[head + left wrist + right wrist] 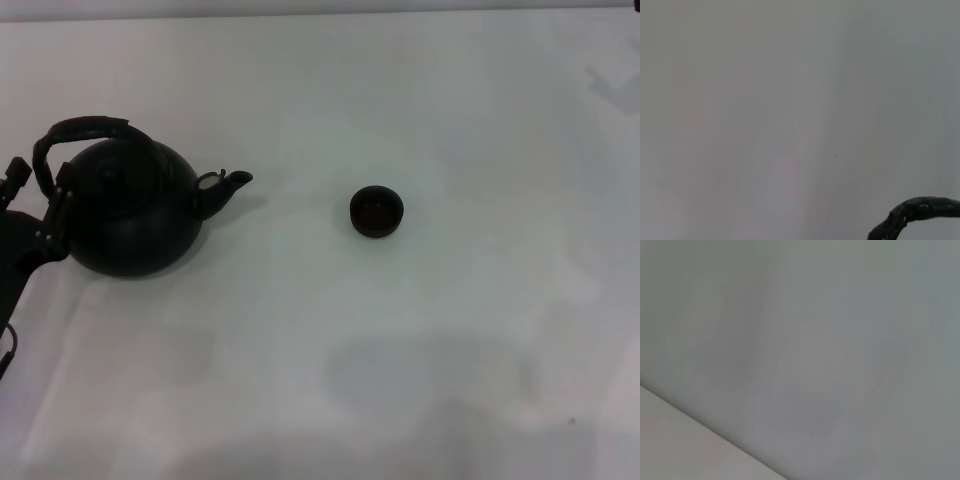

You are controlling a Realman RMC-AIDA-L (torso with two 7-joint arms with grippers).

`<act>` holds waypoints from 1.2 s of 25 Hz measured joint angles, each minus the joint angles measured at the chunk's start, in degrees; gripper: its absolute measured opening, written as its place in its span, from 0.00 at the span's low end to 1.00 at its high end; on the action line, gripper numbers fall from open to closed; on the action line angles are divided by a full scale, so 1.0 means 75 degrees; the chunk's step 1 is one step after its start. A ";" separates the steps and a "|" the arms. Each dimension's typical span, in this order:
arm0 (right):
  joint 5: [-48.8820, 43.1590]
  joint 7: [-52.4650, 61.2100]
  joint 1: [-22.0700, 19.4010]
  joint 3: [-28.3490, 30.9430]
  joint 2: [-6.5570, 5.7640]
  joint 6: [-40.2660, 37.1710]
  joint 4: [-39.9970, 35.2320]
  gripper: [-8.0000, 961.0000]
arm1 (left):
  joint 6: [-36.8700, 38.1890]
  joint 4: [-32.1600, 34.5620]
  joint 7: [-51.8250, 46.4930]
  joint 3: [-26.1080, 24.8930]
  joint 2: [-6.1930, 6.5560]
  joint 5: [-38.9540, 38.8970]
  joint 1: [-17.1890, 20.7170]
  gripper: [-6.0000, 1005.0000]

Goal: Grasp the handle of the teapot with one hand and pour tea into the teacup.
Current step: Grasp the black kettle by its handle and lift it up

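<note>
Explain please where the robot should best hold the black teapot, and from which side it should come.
Probably the arched handle over the teapot, approached from the robot's left, where the left gripper is. The spout points toward the teacup, so that side should stay free.

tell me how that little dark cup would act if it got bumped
The small round dark brown-black teacup is low and squat, so it would probably slide on the smooth white table rather than tip. It looks light for its size, so a knock from the black teapot's spout might shove it easily.
</note>
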 joint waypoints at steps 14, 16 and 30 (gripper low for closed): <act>0.0001 -0.0006 -0.0031 -0.0009 -0.0002 -0.0105 -0.0080 0.88 | -0.0019 -0.0165 -0.0068 -0.0211 0.0008 -0.0089 -0.0045 0.54; 0.0001 -0.0005 -0.0037 -0.0019 -0.0002 -0.0105 -0.0093 0.88 | -0.0047 -0.0164 -0.0081 -0.0210 0.0009 -0.0086 -0.0080 0.45; 0.0007 -0.0005 -0.0046 -0.0056 0.0005 -0.0081 -0.0193 0.88 | -0.0214 -0.0266 -0.0291 -0.0209 0.0033 -0.0164 -0.0302 0.14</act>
